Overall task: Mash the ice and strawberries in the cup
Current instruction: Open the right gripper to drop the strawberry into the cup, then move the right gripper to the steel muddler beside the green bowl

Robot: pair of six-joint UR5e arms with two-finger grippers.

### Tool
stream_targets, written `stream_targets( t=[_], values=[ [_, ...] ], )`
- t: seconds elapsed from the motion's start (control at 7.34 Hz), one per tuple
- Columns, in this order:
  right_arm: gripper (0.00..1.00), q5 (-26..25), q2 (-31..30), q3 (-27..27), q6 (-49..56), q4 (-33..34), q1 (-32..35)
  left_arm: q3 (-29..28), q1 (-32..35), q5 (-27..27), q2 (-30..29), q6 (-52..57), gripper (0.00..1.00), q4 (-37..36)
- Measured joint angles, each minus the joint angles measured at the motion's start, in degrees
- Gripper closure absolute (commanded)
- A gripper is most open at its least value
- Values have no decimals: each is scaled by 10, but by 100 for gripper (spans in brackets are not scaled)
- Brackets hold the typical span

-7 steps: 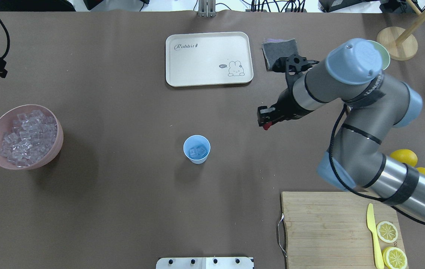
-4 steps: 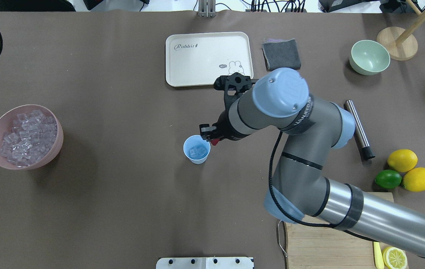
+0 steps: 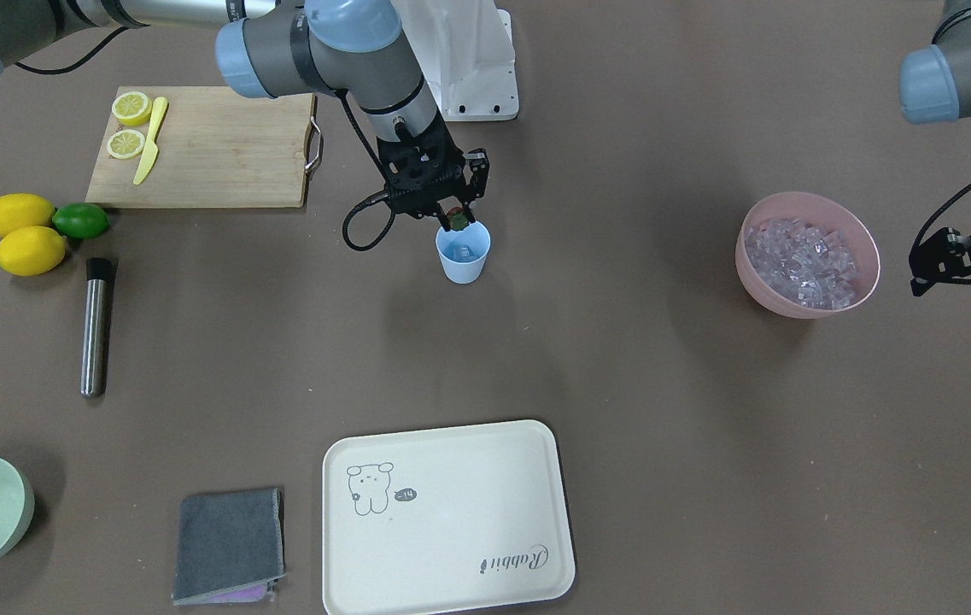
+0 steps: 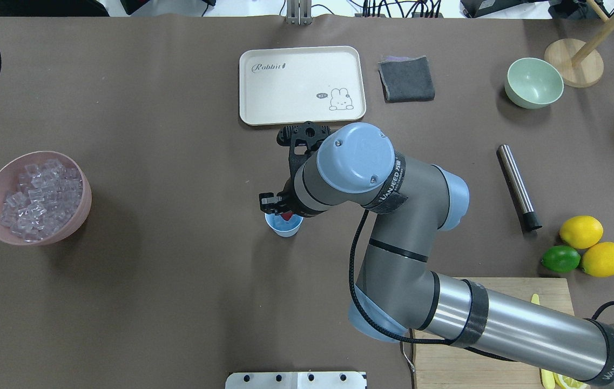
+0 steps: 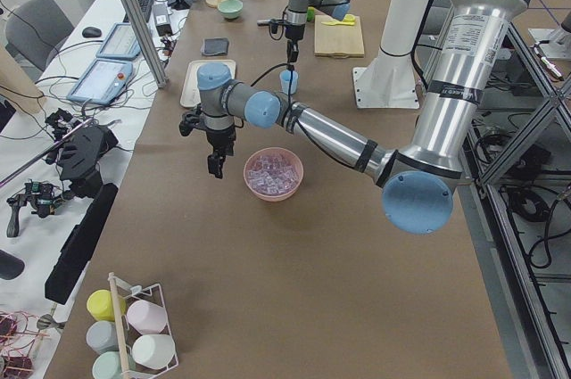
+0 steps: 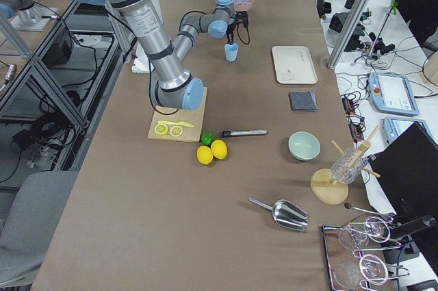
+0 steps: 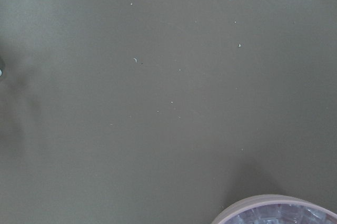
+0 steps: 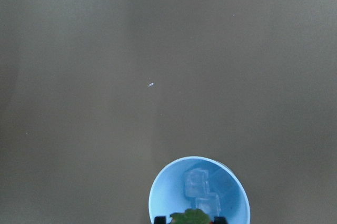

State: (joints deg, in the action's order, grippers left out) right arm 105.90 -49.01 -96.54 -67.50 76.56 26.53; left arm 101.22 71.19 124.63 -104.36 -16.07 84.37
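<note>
The light blue cup stands mid-table with a few clear ice cubes in it. My right gripper hangs just above the cup's rim, shut on the strawberry. In the right wrist view the strawberry's green cap shows at the bottom edge over the cup. A heap of ice fills the pink bowl. My left gripper hovers beside that bowl; its jaws are not clearly shown.
A steel muddler lies right of centre. Lemons and a lime sit by the cutting board. A cream tray, grey cloth and pale green bowl line the far side.
My right arm has swung left from near the grey cloth to above the cup, carrying the strawberry. The left arm has barely moved.
</note>
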Motion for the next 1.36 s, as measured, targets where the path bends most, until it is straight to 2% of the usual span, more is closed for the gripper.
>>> stream_targets(
  t=[0.14, 0.41, 0.82, 0.95, 1.36],
  values=[
    [50, -1, 1, 3, 0, 0, 0, 2, 0, 0, 0, 0, 3, 0],
    [1, -2, 4, 9, -14, -1, -1, 4, 0, 0, -2, -1, 3, 0],
    [0, 2, 4, 12, -21, 0, 5, 4, 0, 2, -4, -7, 3, 0],
    [0, 17, -3, 8, -18, 4, 23, 5, 0, 3, -5, -8, 3, -2],
    [0, 113, -68, 3, 77, 6, 139, 6, 0, 8, -6, -10, 3, -4]
  ],
)
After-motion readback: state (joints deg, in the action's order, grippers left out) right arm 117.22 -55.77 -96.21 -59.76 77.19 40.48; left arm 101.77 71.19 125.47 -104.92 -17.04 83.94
